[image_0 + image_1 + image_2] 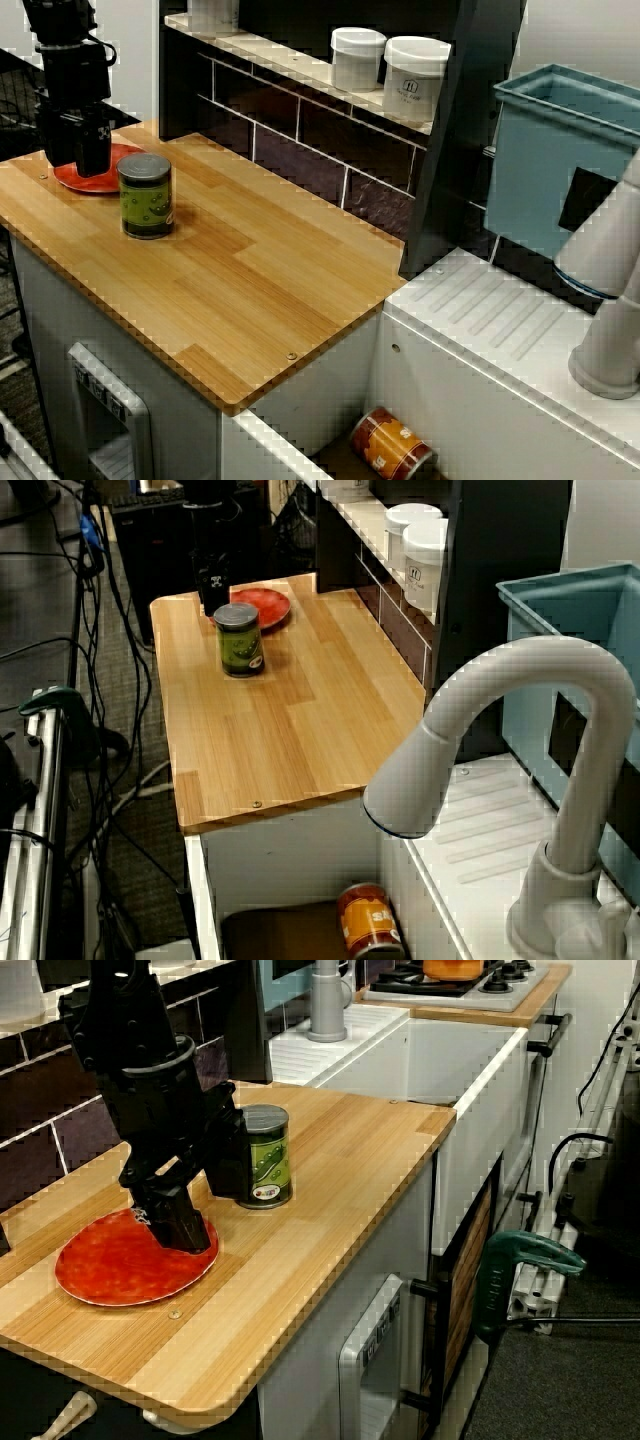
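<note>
Under gripper [185, 1228]: plate [115, 1265], flat on counter [340, 1180], tips at or near its surface. Jaws open. Just beside gripper, clear of plate: can [266, 1155], upright on its base, hence stable.

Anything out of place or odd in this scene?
One thing: the orange can lies on its side down in the sink. The green can stands upright on the counter, and the gripper is low over the red plate.
</note>
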`<move>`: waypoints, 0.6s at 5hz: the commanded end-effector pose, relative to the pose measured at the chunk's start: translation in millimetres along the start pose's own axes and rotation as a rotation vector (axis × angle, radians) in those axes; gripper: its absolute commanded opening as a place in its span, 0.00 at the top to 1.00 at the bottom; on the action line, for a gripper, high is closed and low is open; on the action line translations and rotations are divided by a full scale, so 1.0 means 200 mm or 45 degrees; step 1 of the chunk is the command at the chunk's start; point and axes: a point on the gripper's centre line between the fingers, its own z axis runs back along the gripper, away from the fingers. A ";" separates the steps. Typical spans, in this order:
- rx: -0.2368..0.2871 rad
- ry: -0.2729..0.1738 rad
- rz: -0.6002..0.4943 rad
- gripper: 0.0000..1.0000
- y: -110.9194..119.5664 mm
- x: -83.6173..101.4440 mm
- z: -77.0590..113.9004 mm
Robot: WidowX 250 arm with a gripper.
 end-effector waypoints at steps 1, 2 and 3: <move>0.000 0.000 0.000 0.00 0.00 0.00 0.00; 0.084 -0.033 -0.116 0.00 -0.02 0.04 0.01; 0.058 -0.019 -0.144 0.00 -0.02 0.05 0.01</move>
